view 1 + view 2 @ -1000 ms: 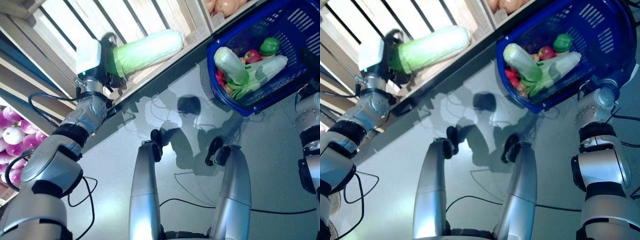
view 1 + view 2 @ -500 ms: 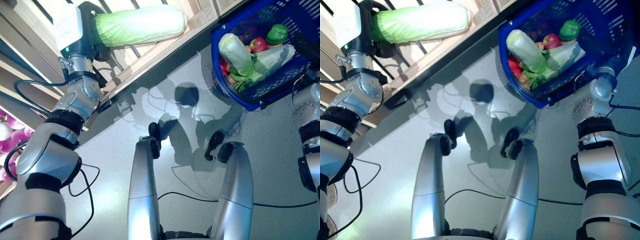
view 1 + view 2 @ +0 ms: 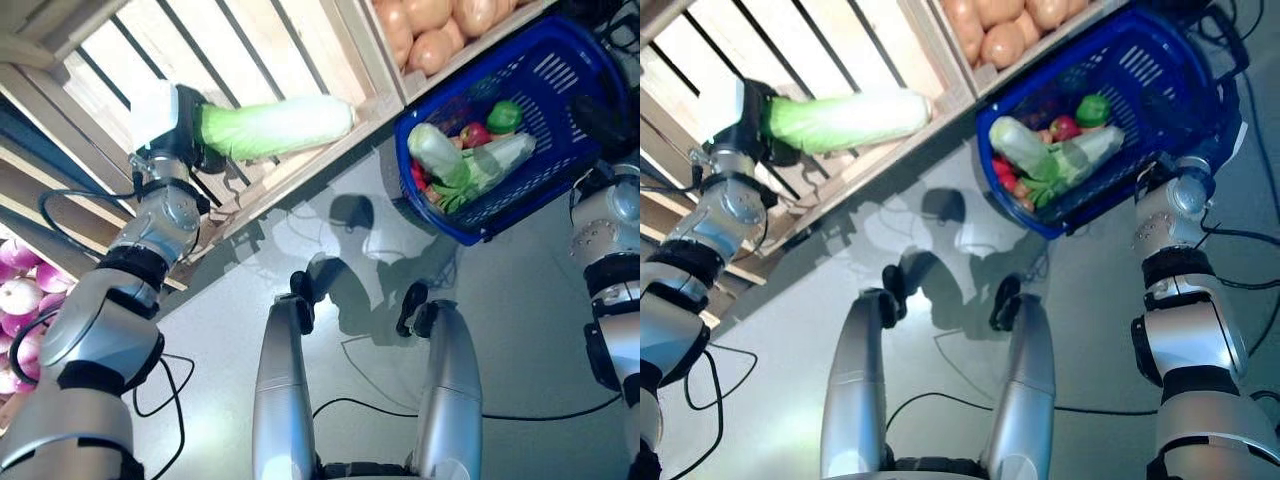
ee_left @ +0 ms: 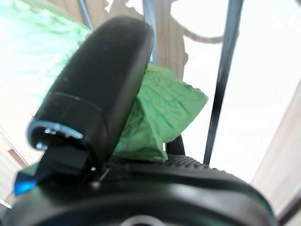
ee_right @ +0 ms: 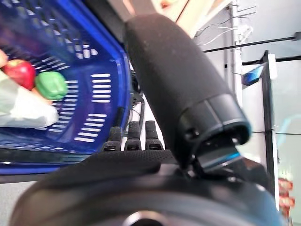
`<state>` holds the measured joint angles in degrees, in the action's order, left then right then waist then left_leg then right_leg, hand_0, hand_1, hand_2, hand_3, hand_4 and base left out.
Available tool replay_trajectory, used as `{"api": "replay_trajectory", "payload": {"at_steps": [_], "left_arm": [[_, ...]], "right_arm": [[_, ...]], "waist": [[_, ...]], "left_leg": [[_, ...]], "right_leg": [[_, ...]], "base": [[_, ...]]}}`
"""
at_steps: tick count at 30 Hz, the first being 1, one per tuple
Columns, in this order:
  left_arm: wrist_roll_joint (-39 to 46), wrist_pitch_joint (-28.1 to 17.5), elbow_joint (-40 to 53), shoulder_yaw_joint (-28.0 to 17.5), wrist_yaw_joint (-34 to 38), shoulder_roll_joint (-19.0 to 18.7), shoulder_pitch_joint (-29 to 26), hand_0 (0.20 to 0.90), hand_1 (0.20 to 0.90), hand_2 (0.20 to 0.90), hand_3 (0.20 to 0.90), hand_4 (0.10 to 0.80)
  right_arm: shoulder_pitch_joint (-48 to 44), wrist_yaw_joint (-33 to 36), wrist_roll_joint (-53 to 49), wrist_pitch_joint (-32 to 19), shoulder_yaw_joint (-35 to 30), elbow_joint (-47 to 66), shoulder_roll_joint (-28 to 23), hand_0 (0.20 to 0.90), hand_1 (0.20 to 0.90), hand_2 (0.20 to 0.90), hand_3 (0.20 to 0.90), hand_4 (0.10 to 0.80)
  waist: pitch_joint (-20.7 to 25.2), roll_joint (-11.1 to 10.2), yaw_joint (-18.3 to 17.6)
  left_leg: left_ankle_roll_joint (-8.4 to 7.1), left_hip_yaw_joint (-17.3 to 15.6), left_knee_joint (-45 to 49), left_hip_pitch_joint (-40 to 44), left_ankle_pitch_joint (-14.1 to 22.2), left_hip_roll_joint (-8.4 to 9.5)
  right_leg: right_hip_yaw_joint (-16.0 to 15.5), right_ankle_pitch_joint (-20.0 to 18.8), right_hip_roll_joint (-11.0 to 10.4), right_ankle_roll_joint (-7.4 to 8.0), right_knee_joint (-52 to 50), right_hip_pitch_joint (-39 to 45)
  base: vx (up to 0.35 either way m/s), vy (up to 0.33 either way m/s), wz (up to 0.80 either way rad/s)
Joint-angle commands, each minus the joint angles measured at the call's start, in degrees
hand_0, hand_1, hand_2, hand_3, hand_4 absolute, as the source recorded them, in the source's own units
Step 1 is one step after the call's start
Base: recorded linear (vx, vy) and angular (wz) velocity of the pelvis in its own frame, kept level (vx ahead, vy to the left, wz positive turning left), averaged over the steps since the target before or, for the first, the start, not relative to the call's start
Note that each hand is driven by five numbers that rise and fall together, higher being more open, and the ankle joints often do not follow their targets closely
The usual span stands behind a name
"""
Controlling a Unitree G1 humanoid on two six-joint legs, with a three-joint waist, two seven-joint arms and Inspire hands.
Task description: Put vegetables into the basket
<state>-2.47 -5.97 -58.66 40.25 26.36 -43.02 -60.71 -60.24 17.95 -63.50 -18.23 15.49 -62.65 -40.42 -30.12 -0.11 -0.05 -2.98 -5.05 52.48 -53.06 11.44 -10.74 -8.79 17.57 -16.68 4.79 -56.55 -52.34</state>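
My left hand (image 3: 183, 135) is shut on the green leafy end of a long napa cabbage (image 3: 285, 125) and holds it level in front of the wooden stand's slats. In the left wrist view my thumb (image 4: 94, 94) presses on its green leaves (image 4: 164, 113). The blue plastic basket (image 3: 470, 232) stands on the floor to the right. In it lie pale green cabbages (image 3: 437, 153), a green pepper (image 3: 506, 115) and a red round vegetable (image 3: 474, 133). My right hand (image 5: 174, 84) waits beside the basket's far rim (image 5: 108, 94), fingers (image 5: 134, 136) straight.
The slatted wooden stand (image 3: 300, 40) runs across the back, with its lower edge just above the basket. Grey floor (image 3: 520, 330) lies between the stand and me.
The camera has moved, so the whole picture has shifted. My left hand has closed on the cabbage by the stand. My right hand stays beside the basket.
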Motion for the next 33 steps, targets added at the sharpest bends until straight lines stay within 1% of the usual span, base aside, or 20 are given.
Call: {"api": "replay_trajectory", "payload": {"at_steps": [1, 2, 4, 7, 10, 11, 12, 15, 17, 18, 19, 21, 22, 23, 24, 27, 29, 30, 31, 33], "left_arm": [[-0.96, -7.18, 1.61, -1.36, 0.38, -1.70, -0.83, 0.300, 0.300, 0.300, 0.300, 0.400], [-1.21, -8.41, 2.66, -2.28, 0.13, -2.39, 0.79, 0.300, 0.300, 0.300, 0.300, 0.400], [-0.84, -9.72, 3.74, -3.30, 0.03, -2.97, 2.42, 0.300, 0.300, 0.300, 0.300, 0.400], [-0.69, -12.56, 6.82, -5.81, -0.98, -3.81, 6.83, 0.300, 0.300, 0.300, 0.300, 0.400], [2.68, -13.58, 9.56, -7.73, -2.84, -4.26, 9.47, 0.300, 0.300, 0.300, 0.300, 0.400], [5.58, -13.99, 10.51, -9.24, -4.15, -3.86, 10.87, 0.300, 0.300, 0.300, 0.300, 0.400], [6.65, -14.16, 10.75, -9.68, -4.53, -3.74, 11.30, 0.300, 0.300, 0.300, 0.300, 0.400], [15.77, -14.38, 13.48, -14.72, -9.69, -1.76, 15.96, 0.300, 0.300, 0.300, 0.300, 0.400], [19.94, -14.06, 15.56, -17.25, -11.95, -0.63, 18.85, 0.300, 0.300, 0.300, 0.300, 0.400], [22.24, -13.83, 17.08, -19.07, -13.54, 0.47, 21.26, 0.300, 0.300, 0.300, 0.300, 0.400], [22.92, -13.94, 18.27, -19.96, -13.64, 1.38, 22.71, 0.300, 0.300, 0.300, 0.300, 0.400], [22.76, -14.33, 19.69, -20.75, -13.70, 3.11, 24.89, 0.300, 0.300, 0.300, 0.300, 0.400], [24.44, -14.06, 20.74, -21.29, -14.52, 4.44, 26.32, 0.300, 0.300, 0.300, 0.300, 0.400], [24.56, -13.89, 21.07, -21.47, -14.61, 4.76, 26.72, 0.300, 0.300, 0.300, 0.300, 0.400], [25.83, -13.49, 22.26, -21.87, -15.28, 5.84, 28.24, 0.300, 0.300, 0.300, 0.300, 0.400], [26.01, -13.47, 25.05, -22.88, -15.59, 9.29, 31.92, 0.300, 0.300, 0.300, 0.300, 0.400], [26.63, -12.92, 27.56, -23.34, -14.98, 11.76, 34.07, 0.300, 0.300, 0.300, 0.300, 0.400], [27.42, -12.93, 29.28, -24.07, -15.02, 13.71, 35.74, 0.300, 0.300, 0.300, 0.300, 0.400], [27.33, -12.91, 29.65, -24.26, -14.92, 14.10, 36.13, 0.300, 0.300, 0.300, 0.300, 0.400], [28.17, -12.46, 32.47, -24.80, -14.82, 16.27, 37.94, 0.300, 0.300, 0.300, 0.300, 0.400]], "right_arm": [[0.14, -2.14, -0.26, -3.79, -5.54, 2.65, -3.59, 0.900, 0.900, 0.900, 0.900, 0.800], [1.74, -2.13, -0.04, -2.88, -6.50, 3.46, -3.82, 0.900, 0.900, 0.900, 0.900, 0.800], [3.49, -2.51, -0.13, -2.49, -7.44, 4.27, -3.91, 0.900, 0.900, 0.900, 0.900, 0.800], [8.30, -2.99, 0.88, -1.90, -9.54, 6.04, -3.39, 0.900, 0.900, 0.900, 0.900, 0.800], [10.77, -3.36, 0.47, -1.42, -10.58, 7.17, -2.79, 0.900, 0.900, 0.900, 0.900, 0.800], [11.56, -3.37, 0.41, -1.15, -10.93, 7.73, -1.92, 0.900, 0.900, 0.900, 0.900, 0.800], [11.76, -3.42, 0.47, -1.09, -10.95, 7.84, -1.67, 0.900, 0.900, 0.900, 0.900, 0.800], [15.05, -2.72, 0.66, -1.12, -11.25, 11.00, 1.45, 0.900, 0.900, 0.900, 0.900, 0.800], [17.64, -2.31, 0.57, -1.31, -11.95, 13.71, 3.47, 0.900, 0.900, 0.900, 0.900, 0.800], [19.80, -2.25, 0.64, -2.16, -12.25, 15.78, 5.36, 0.900, 0.900, 0.900, 0.900, 0.800], [21.05, -2.03, 1.08, -2.62, -12.48, 17.25, 6.74, 0.900, 0.900, 0.900, 0.900, 0.800], [23.03, 0.16, 2.33, -3.39, -12.27, 19.83, 9.31, 0.900, 0.900, 0.900, 0.900, 0.800], [24.40, 3.95, 5.62, -3.57, -11.97, 21.78, 11.37, 0.900, 0.900, 0.900, 0.900, 0.800], [24.78, 4.40, 5.95, -3.78, -11.74, 22.31, 11.69, 0.900, 0.900, 0.900, 0.900, 0.800], [26.31, 4.97, 5.77, -5.60, -11.04, 24.56, 13.20, 0.900, 0.900, 0.900, 0.900, 0.800], [29.89, 6.26, 9.46, -6.76, -11.21, 27.41, 16.79, 0.900, 0.900, 0.900, 0.900, 0.800], [32.23, 3.69, 8.18, -6.94, -10.69, 30.05, 19.01, 0.900, 0.900, 0.900, 0.900, 0.800], [34.16, 1.38, 8.43, -6.99, -10.48, 31.98, 21.08, 0.900, 0.900, 0.900, 0.900, 0.800], [34.76, 1.03, 8.48, -7.08, -10.28, 32.52, 21.47, 0.900, 0.900, 0.900, 0.900, 0.800], [37.76, -6.41, 5.09, -5.68, -9.50, 35.92, 24.16, 0.900, 0.900, 0.900, 0.900, 0.800]], "waist": [[0.33, 1.85, 0.12], [0.33, 1.75, 0.13], [0.37, 1.59, 0.25], [2.94, 1.23, 0.83], [5.06, 1.03, 1.26], [6.08, 0.97, 1.42], [6.29, 0.96, 1.42], [8.56, 0.68, 1.72], [10.04, 0.36, 1.92], [11.17, 0.17, 1.95], [12.04, 0.08, 1.93], [13.76, -0.09, 1.98], [15.22, -0.21, 1.97], [15.58, -0.22, 1.96], [16.94, -0.18, 1.92], [20.25, -0.11, 2.09], [21.82, -0.06, 2.10], [22.82, -0.06, 2.12], [23.07, -0.06, 2.10], [24.51, -0.11, 2.05]], "left_leg": [[-2.70, -0.20, -6.83, 10.27, 0.69, -2.15], [-2.45, -0.48, -7.33, 13.22, 0.94, -1.98], [-2.19, -0.63, -7.59, 15.66, 1.22, -1.72], [-1.58, -1.04, -8.92, 19.89, 1.97, -0.74], [-1.28, -1.41, -10.52, 23.02, 2.61, 0.00], [-1.12, -1.56, -11.47, 24.60, 2.76, 0.32], [-1.09, -1.59, -11.78, 25.07, 2.77, 0.40], [-0.71, -1.61, -15.14, 30.04, 2.48, 1.28], [-0.59, -1.65, -17.92, 33.28, 2.00, 1.72], [-0.47, -1.87, -20.45, 35.96, 1.34, 2.04], [-0.11, -2.60, -22.65, 37.30, -0.42, 2.05], [-0.20, -3.01, -25.50, 40.22, -1.12, 2.27], [-0.31, -3.30, -28.13, 42.75, -1.92, 2.42], [-0.31, -3.36, -28.90, 43.51, -2.16, 2.53], [-0.30, -3.65, -31.66, 45.93, -3.01, 2.86], [-0.30, -4.20, -37.51, 50.19, -5.04, 3.50], [-0.40, -4.47, -41.24, 52.65, -6.61, 3.73], [-0.61, -4.54, -43.93, 54.21, -8.01, 3.71], [-0.66, -4.57, -44.81, 54.66, -8.36, 3.67], [-0.97, -4.74, -49.04, 56.87, -10.02, 3.56]], "right_leg": [[0.13, -4.18, -0.46, -0.35, 5.01, 8.37], [-0.03, -4.08, -0.58, -0.60, 5.86, 11.39], [-0.26, -3.99, -0.78, -0.75, 6.55, 13.98], [-1.26, -3.84, -1.24, -0.81, 8.69, 18.50], [-2.12, -3.58, -1.41, -0.86, 10.82, 21.89], [-2.35, -3.43, -1.44, -0.87, 11.81, 23.58], [-2.41, -3.42, -1.43, -0.88, 12.11, 24.06], [-3.02, -3.68, -1.42, -0.90, 15.64, 29.24], [-3.48, -4.10, -1.18, -0.69, 18.51, 32.58], [-4.01, -4.69, -0.81, -0.49, 21.08, 35.26], [-4.92, -6.30, -0.49, -0.90, 23.67, 36.87], [-5.37, -7.02, 0.21, -0.56, 27.21, 40.06], [-5.76, -7.78, 0.78, -0.28, 30.18, 42.69], [-5.83, -8.06, 0.88, -0.20, 31.16, 43.47], [-6.11, -8.94, 1.30, 0.09, 34.17, 45.89], [-6.73, -11.07, 2.44, 0.62, 41.08, 50.66], [-7.12, -12.67, 3.18, 0.95, 45.03, 53.18], [-7.40, -13.99, 3.63, 1.22, 47.71, 54.82], [-7.48, -14.36, 3.72, 1.31, 48.54, 55.27], [-7.74, -16.28, 4.22, 1.87, 52.45, 57.36]], "base": [[0.105, 0.023, 0.00], [0.109, 0.018, -0.03], [0.118, -0.002, -0.05], [0.156, -0.022, 0.01], [0.097, -0.015, 0.09], [0.043, 0.000, 0.02], [0.069, 0.005, -0.02], [0.084, -0.004, -0.03], [0.118, -0.032, 0.01], [0.055, -0.040, 0.02], [0.065, -0.051, 0.03], [0.101, -0.049, 0.05], [0.134, -0.041, 0.04], [0.173, -0.040, 0.03], [0.165, -0.025, -0.01], [0.181, -0.034, 0.01], [0.109, -0.046, 0.06], [0.067, -0.046, 0.04], [0.080, -0.062, 0.00], [0.064, -0.070, 0.00]]}}
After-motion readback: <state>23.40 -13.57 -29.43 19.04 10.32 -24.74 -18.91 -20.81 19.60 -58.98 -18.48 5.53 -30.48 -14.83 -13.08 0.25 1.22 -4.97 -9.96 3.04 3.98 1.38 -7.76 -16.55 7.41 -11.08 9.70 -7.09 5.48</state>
